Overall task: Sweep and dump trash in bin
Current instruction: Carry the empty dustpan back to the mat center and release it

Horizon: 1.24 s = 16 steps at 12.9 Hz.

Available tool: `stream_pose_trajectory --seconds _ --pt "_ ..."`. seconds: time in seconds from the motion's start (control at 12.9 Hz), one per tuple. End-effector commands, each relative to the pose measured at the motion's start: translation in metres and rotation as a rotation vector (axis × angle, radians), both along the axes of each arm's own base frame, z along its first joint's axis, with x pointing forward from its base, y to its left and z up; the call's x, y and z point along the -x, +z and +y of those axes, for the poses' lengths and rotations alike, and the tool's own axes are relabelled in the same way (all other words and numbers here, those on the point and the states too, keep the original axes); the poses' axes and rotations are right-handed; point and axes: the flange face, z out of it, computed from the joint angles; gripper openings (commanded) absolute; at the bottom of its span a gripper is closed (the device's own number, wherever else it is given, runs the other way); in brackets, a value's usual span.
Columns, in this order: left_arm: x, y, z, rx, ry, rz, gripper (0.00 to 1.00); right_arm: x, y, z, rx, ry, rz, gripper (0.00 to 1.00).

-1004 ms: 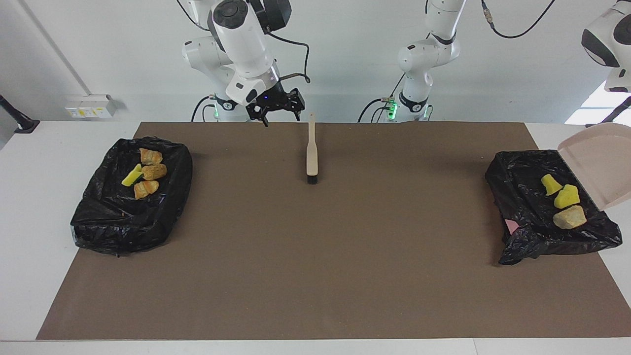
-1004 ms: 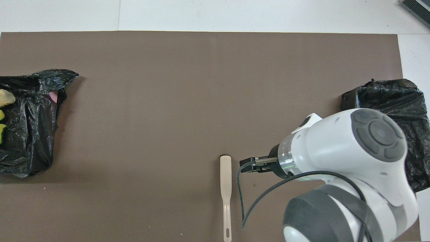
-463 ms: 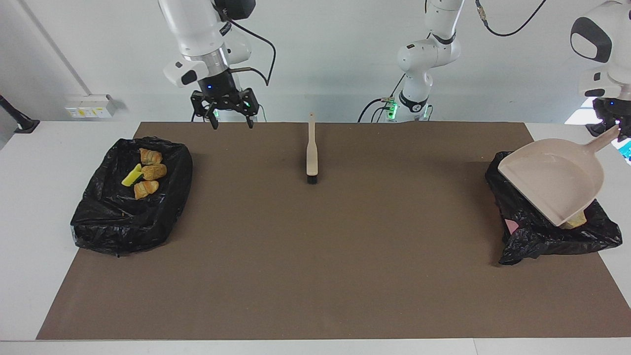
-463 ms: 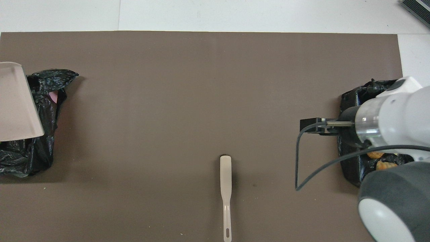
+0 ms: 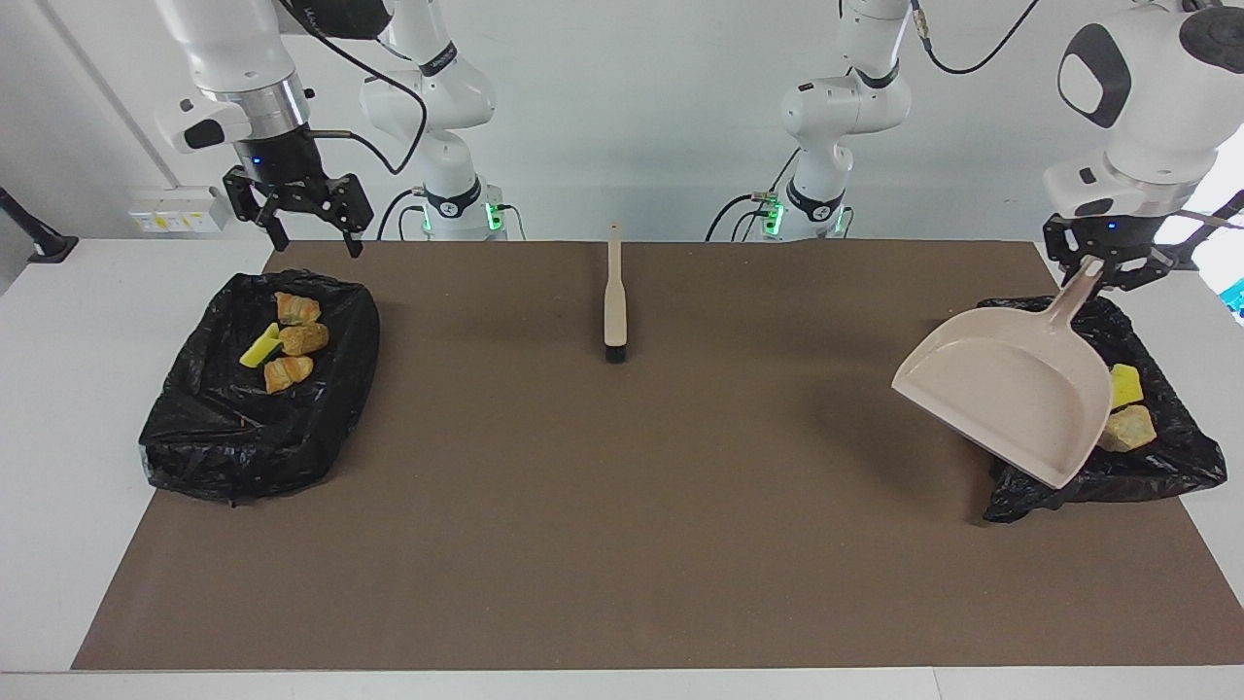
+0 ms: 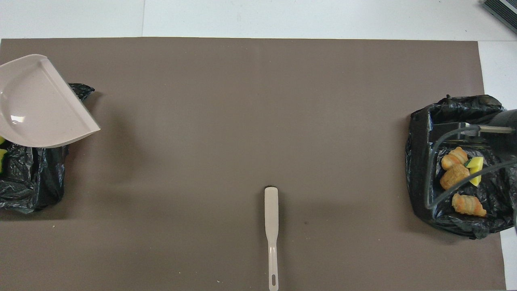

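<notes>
left gripper (image 5: 1105, 264): pinching dustpan (image 5: 1011, 394) handle, pan tilted in air over bin (image 5: 1157, 467) at left arm's end
right gripper (image 5: 305, 233): fingers spread, holding nothing, over other bin (image 5: 194, 447)
trash (image 5: 287, 340): four scraps in that bin (more (image 5: 1127, 428) in the first, partly hidden by pan)
brush (image 5: 614, 297): flat on mat (image 5: 622, 544), mid-table, near robots

Bright even light; soft shadows on mat (image 5: 622, 506); glare spot on dustpan (image 6: 18, 118); sharp.
</notes>
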Motion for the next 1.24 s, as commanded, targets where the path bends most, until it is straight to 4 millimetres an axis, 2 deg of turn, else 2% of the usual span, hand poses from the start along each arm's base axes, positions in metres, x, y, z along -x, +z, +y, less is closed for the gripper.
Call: stream_pose_trajectory --seconds 0.0,0.08,0.15,0.23,0.46,0.7,0.93,1.08,1.16 --pt "0.015 0.004 -0.055 0.062 0.142 -0.015 0.00 -0.003 0.000 -0.018 0.023 0.022 0.023 1.00" --pt "0.017 0.004 -0.077 0.093 0.197 -0.027 0.00 -0.009 -0.008 -0.021 0.027 0.016 0.068 1.00" --pt "0.019 0.004 -0.098 0.121 0.281 -0.045 0.00 -0.017 0.011 -0.021 0.010 0.006 0.073 1.00" --pt "0.021 0.004 -0.121 0.146 0.351 -0.061 0.00 -0.016 0.015 -0.025 0.005 -0.003 0.089 1.00" --pt "0.026 -0.001 -0.191 0.217 0.466 -0.095 0.00 0.013 -0.001 -0.025 -0.021 -0.006 0.122 1.00" --pt "0.026 -0.015 -0.239 0.278 0.486 -0.096 0.00 0.004 0.001 -0.025 -0.029 0.001 0.083 1.00" --pt "0.022 -0.050 -0.295 0.282 0.465 -0.087 0.00 0.004 0.002 -0.027 -0.020 -0.001 0.081 1.00" --pt "0.019 -0.082 -0.329 0.277 0.495 -0.086 0.00 0.004 0.005 -0.025 -0.016 0.003 0.079 1.00" --pt "0.021 -0.108 -0.356 0.269 0.490 -0.078 0.00 0.006 0.018 -0.022 -0.018 0.008 0.072 1.00"
